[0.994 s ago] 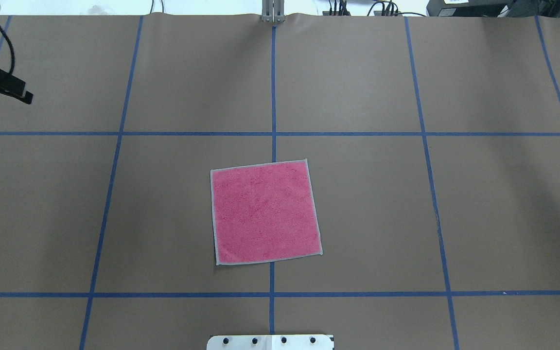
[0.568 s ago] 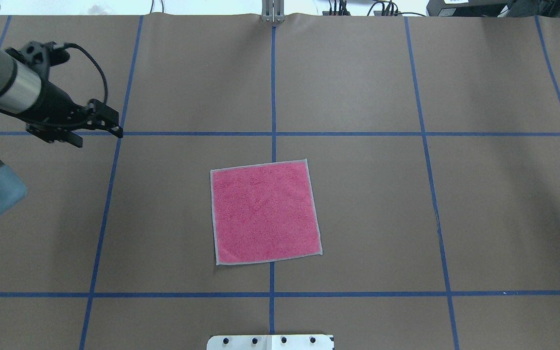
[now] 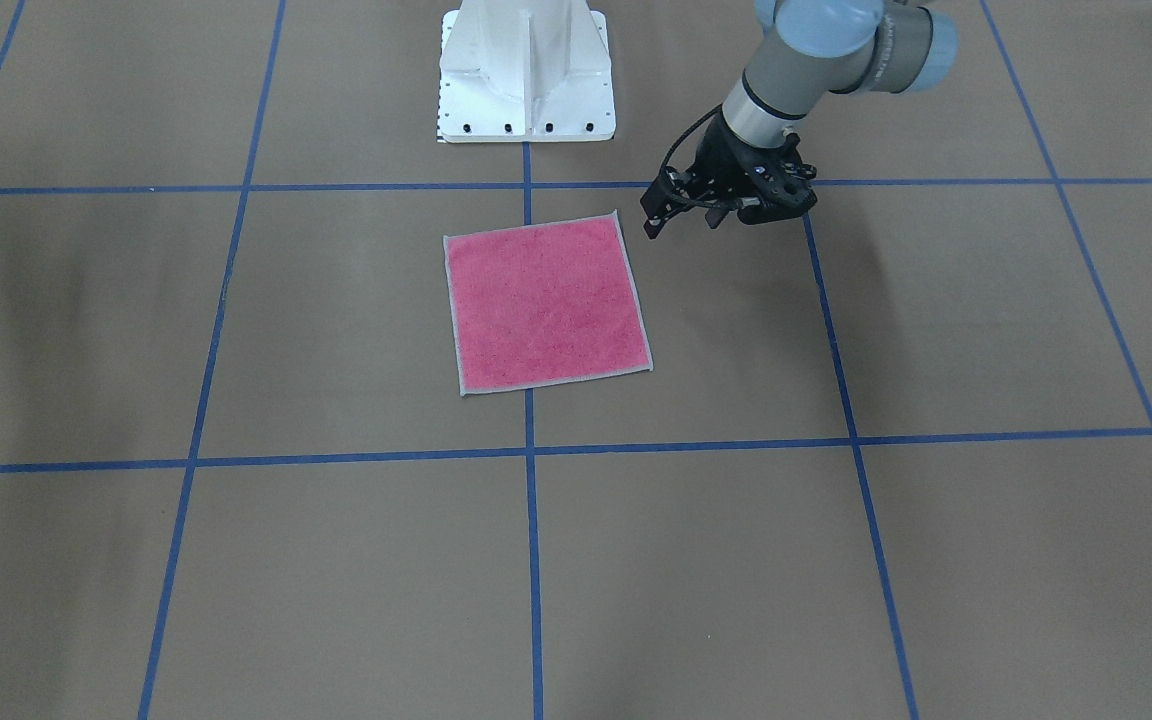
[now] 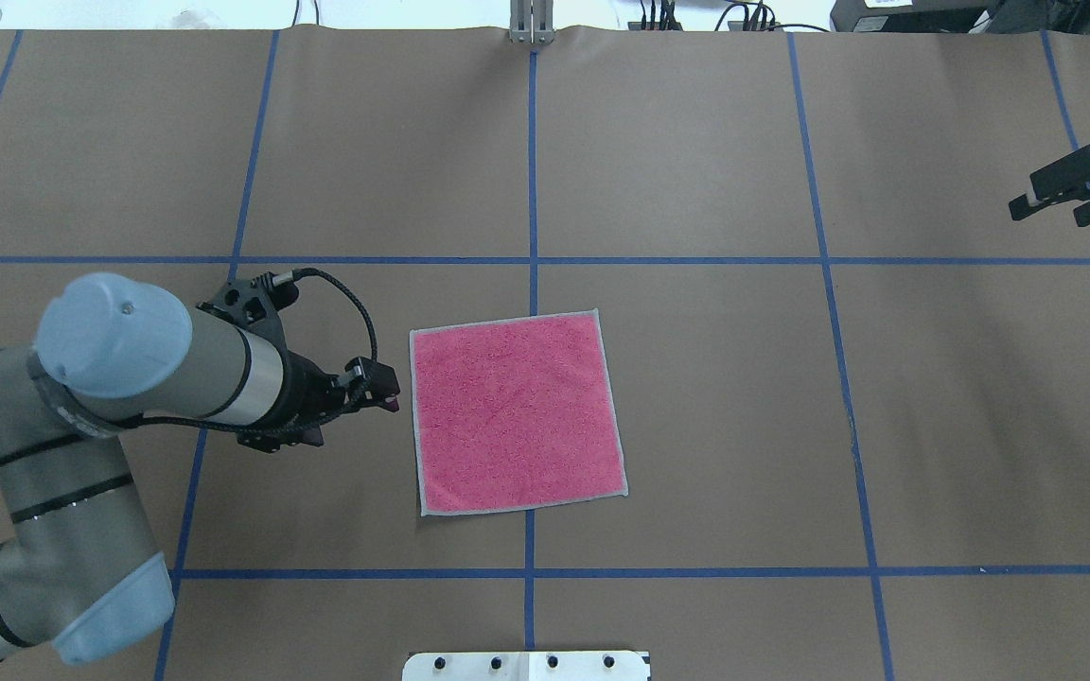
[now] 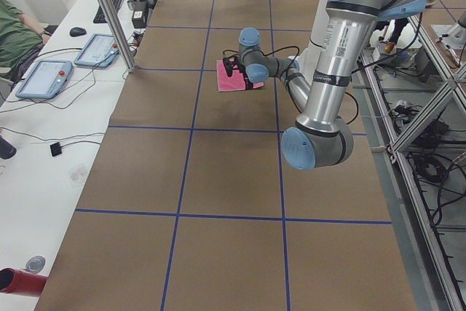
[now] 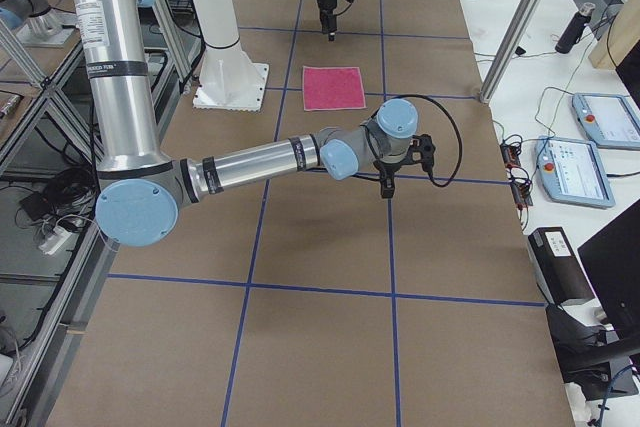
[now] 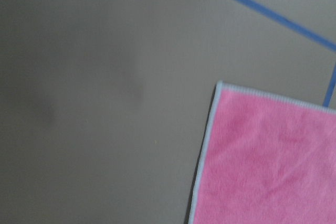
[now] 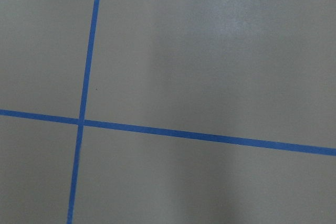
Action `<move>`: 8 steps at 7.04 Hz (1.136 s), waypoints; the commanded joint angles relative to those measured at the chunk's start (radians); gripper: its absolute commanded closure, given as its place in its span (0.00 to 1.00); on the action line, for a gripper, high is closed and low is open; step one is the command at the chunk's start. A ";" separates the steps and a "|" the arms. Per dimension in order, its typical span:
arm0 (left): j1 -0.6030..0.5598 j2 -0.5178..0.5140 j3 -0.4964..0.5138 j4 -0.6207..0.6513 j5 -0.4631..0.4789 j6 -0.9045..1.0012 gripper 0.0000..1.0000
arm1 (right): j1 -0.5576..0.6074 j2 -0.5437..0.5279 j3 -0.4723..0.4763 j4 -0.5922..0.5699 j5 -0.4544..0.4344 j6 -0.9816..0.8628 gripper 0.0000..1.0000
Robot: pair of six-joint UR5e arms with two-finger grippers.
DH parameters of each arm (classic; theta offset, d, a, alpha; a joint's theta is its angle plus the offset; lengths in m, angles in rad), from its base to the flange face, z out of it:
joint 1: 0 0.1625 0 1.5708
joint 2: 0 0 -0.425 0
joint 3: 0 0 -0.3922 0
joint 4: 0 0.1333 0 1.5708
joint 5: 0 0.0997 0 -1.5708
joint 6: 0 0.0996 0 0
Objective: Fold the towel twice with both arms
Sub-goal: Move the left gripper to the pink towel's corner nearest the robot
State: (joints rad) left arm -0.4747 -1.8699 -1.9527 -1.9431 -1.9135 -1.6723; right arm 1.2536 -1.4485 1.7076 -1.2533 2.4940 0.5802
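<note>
The towel (image 4: 517,411) lies flat and unfolded, pink face up with light grey edging, near the table's middle (image 3: 546,305). My left gripper (image 4: 365,407) hangs above the table just off the towel's left edge, fingers apart and empty; in the front-facing view it (image 3: 681,220) is by the towel's corner nearest the base. The left wrist view shows one towel corner (image 7: 268,161) and bare table. My right gripper (image 4: 1051,203) is far off at the right edge, open and empty, over bare paper. The right wrist view shows only paper and tape lines.
Brown paper with a blue tape grid (image 4: 533,260) covers the table. The white pedestal base (image 3: 526,75) stands at the near edge. Tablets (image 5: 44,78) and cables lie on a white side bench, where a person's sleeve (image 5: 14,34) shows.
My left arm swung in from the far left edge and now hangs beside the towel. My right gripper came into view at the right edge. The towel has not moved.
</note>
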 commanded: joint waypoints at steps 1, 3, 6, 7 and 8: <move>0.117 -0.003 0.029 -0.141 0.086 -0.100 0.01 | -0.098 0.003 -0.005 0.180 -0.003 0.233 0.01; 0.148 -0.066 0.102 -0.148 0.135 -0.118 0.01 | -0.138 0.003 -0.017 0.270 -0.007 0.286 0.01; 0.150 -0.081 0.150 -0.152 0.134 -0.116 0.03 | -0.146 0.005 -0.017 0.270 -0.007 0.288 0.01; 0.154 -0.081 0.156 -0.152 0.134 -0.116 0.05 | -0.146 0.005 -0.016 0.270 -0.007 0.288 0.01; 0.159 -0.081 0.166 -0.152 0.134 -0.112 0.05 | -0.148 0.007 -0.017 0.270 -0.007 0.288 0.01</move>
State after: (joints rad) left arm -0.3209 -1.9509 -1.7977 -2.0952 -1.7794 -1.7877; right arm 1.1075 -1.4432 1.6909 -0.9835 2.4866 0.8680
